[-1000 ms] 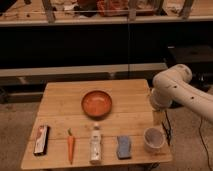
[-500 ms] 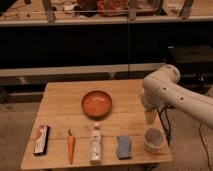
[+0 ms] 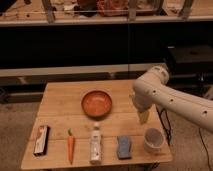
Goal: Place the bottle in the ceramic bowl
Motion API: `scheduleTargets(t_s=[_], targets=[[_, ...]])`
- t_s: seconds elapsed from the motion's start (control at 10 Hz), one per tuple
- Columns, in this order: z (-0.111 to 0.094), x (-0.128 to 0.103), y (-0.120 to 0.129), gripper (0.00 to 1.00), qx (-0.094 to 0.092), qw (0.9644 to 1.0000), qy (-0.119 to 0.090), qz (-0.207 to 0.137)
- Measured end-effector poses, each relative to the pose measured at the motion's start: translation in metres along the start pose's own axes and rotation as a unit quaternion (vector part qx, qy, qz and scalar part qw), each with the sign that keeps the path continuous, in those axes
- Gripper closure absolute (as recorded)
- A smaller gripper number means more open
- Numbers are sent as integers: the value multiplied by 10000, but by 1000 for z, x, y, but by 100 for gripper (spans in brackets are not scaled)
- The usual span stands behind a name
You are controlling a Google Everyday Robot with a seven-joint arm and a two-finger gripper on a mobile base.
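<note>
Camera view shows my white arm (image 3: 167,97) coming in from the right side, and its far part is cut off by the picture's edge. At the low end of the arm is my claw (image 3: 143,117), seen only as a small pale tip. It is over the right part of the wooden surface (image 3: 60,100), to the right of the ceramic bowl (image 3: 97,104) and above the white cup (image 3: 153,140) in the picture. I cannot tell if the claw is apart or together, because the arm hides most of it. It holds nothing that I can see.

The bottle (image 3: 95,145) lies near the front edge of the surface, with its white cap pointing toward the bowl. It is well apart from my claw and it is not in the bowl. The print on its label is too blurred to read.

Left of the bottle lies a carrot (image 3: 70,146), and farther left a flat dark packet (image 3: 41,140) that I cannot identify. Right of the bottle is a blue sponge (image 3: 123,147), just beside the cup. The orange bowl stands behind the bottle, and its inside looks plain. Behind the surface are dark shelves (image 3: 100,20), and the things on them are too unclear to name.
</note>
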Motion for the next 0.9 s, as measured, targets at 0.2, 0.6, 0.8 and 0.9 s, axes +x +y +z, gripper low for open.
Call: scheduleTargets(t_s=[0.2,0.6,0.8,0.9], targets=[[1,-3,-1,20,63,9998,-37,-201],[2,-30,-12,20,239,9960,-205,-839],[4,-36,-15,20,313,9928,-278,-1124],[4,-37,-14,20,337,9915,-311,-1214]])
